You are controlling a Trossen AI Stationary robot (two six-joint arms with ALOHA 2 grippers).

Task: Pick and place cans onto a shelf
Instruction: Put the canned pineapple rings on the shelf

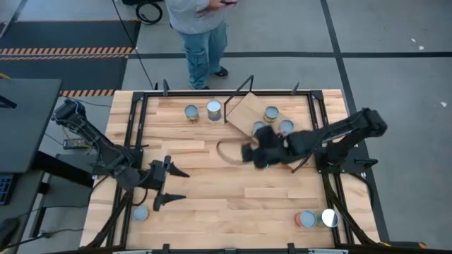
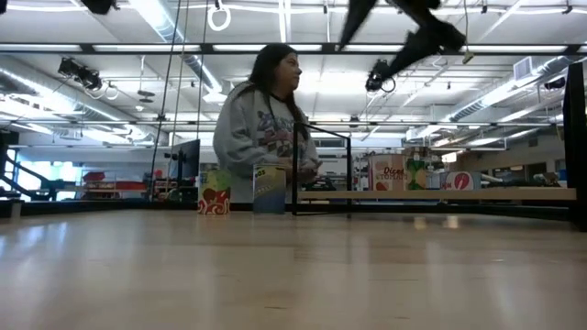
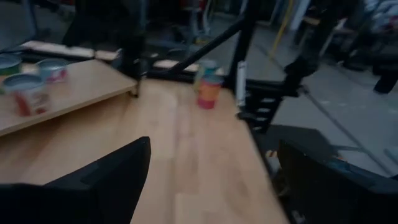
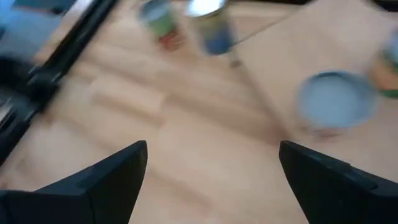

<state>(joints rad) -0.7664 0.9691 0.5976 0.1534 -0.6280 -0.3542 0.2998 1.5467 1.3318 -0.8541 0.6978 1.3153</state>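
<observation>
The shelf [image 1: 244,111], a light wood board on a black wire frame, stands skewed at the table's far middle. Three cans [image 1: 270,114] stand on it, and one with a pale-blue top shows in the right wrist view [image 4: 334,102]. Two cans [image 1: 203,111] stand on the table left of the shelf. Two more [image 1: 318,219] stand at the near right and one [image 1: 140,212] at the near left. My right gripper [image 1: 248,153] is open and empty above the table, just near of the shelf. My left gripper [image 1: 182,185] is open and empty at the near left.
A black frame [image 1: 134,127] runs around the tabletop's edges. A person [image 1: 201,35] stands beyond the far edge. Bare planks [image 1: 240,197] lie between the two grippers in the table's near middle.
</observation>
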